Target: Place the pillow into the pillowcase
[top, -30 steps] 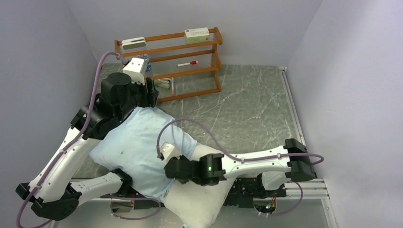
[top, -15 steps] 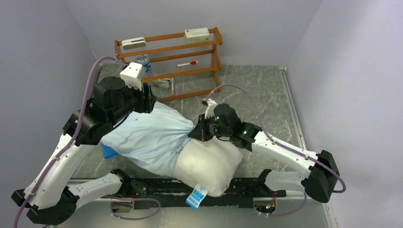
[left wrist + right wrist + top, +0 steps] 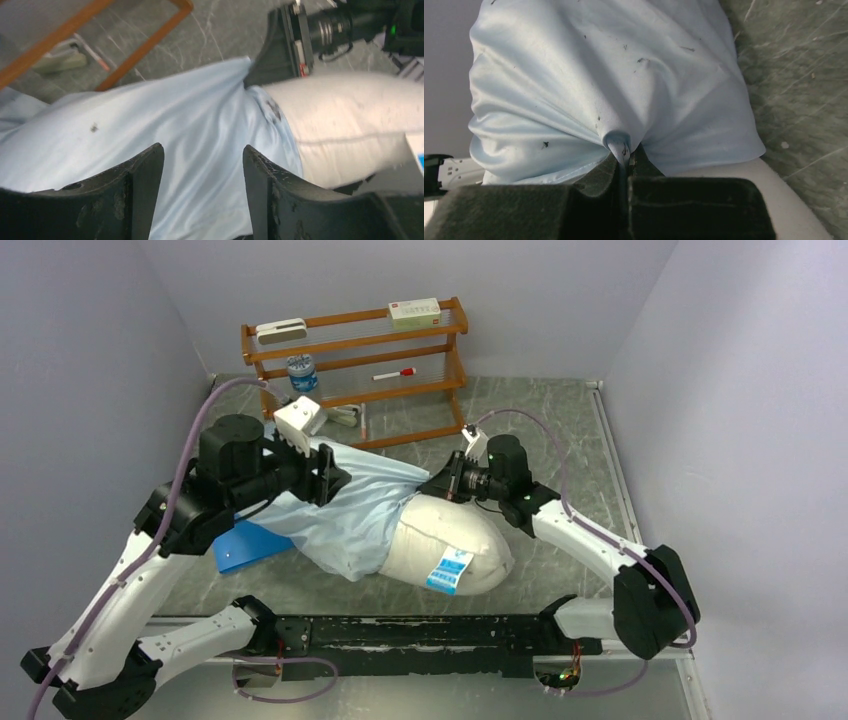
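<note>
Plump pillow (image 3: 455,538) farther back now, wrinkly pillowcase (image 3: 350,515) pinched in right tool (image 3: 625,159), left tool (image 3: 202,159) spread.

No legible text. Blue-white tag (image 3: 448,571) on pillow (image 3: 440,530) and box (image 3: 414,311), upper centre: print too small.

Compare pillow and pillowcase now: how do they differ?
The pillow is white and plump; the pillowcase is light blue, thin, wrinkled. The pillowcase is pinched in the right gripper's shut jaws; the pillow is ungripped. The pillowcase covers the pillow's left end; the pillow's right end lies bare. Both lie on the table.
</note>
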You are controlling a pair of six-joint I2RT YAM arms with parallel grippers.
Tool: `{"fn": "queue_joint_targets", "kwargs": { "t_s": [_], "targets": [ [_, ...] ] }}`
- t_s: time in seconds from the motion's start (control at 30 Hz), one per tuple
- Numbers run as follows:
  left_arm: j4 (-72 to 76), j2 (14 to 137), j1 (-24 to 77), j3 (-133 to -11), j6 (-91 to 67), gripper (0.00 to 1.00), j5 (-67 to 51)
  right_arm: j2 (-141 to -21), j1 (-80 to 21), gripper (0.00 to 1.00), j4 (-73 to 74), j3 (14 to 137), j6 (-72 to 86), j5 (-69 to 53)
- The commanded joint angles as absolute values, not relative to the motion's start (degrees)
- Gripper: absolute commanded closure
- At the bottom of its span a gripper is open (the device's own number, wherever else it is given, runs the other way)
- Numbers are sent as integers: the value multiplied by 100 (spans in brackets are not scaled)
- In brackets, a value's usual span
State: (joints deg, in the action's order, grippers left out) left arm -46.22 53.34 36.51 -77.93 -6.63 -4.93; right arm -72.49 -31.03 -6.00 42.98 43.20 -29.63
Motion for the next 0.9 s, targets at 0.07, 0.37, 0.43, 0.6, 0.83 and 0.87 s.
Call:
{"fn": "queue_joint_targets", "kwargs": {
  "t_s": [0.07,0.37,0.43,0.6,0.83,0.87],
  "targets": [
    [-4577,5424,3619,-7230,-497,34,-1347,-7674,-2641,100,-961,4397,4412,-2802],
    [-4027,5607,3621,-6483,-625,36,-1368,-7823,-2502,100,-779,4600,4219,-2728],
    [-3777,5672,3625,-6328,-706,37,-1270,-7809,-2504,100,-678,4668,4117,-2717],
    [-3188,5860,3621,-6128,-730,38,-773,-7693,-2494,86,31,5082,3577,-2445],
    [-2897,6242,3621,-6268,-571,38,-250,-7418,-2495,26,1663,6310,2507,-1960],
    [-2899,6293,3621,-6289,-557,38,-232,-7351,-2495,22,1812,6447,2399,-1878]
  ]
}}
